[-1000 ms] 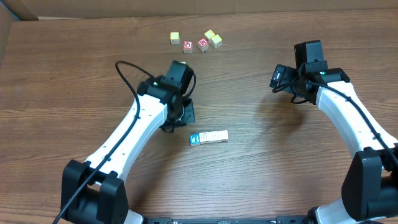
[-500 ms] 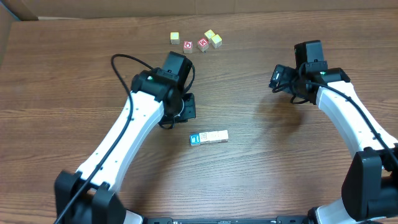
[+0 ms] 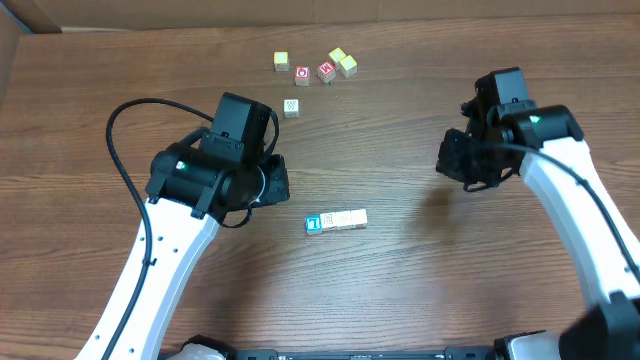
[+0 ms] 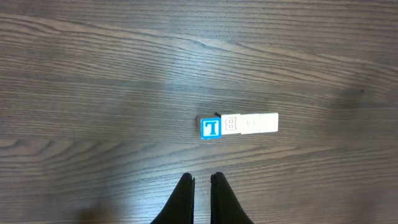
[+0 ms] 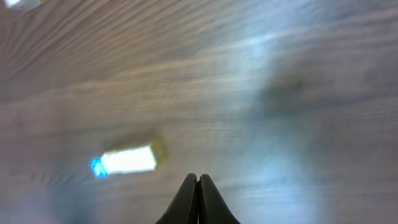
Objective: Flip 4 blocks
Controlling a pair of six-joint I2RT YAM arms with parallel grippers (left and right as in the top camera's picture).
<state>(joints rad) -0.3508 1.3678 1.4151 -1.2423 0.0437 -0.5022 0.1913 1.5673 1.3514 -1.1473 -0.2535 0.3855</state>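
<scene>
**A:** While both arms hang over the table [image 3: 420,290], what can be read on the blocks [image 4: 239,124]?

**B:** All four lie touching in one straight row about the middle of the table, well away from every edge. The end block [image 4: 211,127] shows a blue face with a white T. Its neighbour [image 4: 231,124] is whitish with an outlined B. The other two are pale, and one bears a mark too faint to read.

**A:** And the fingers?

**B:** The left gripper [image 4: 201,180] hangs near the row's blue end without touching it. Its fingers are fully closed, and they pinch nothing. The right gripper [image 5: 197,180] has its tips pressed flat against each other. It is also empty, and well apart from the row toward the right edge.

**A:** Anything else lettered?

**B:** Toward the far edge sit a red-faced cube [image 3: 302,73] and a second red cube [image 3: 326,70], their white marks too small to read. Yellow cubes [image 3: 347,66] lie around them. A white cube with a grey pattern [image 3: 291,107] lies a little nearer the middle.
</scene>
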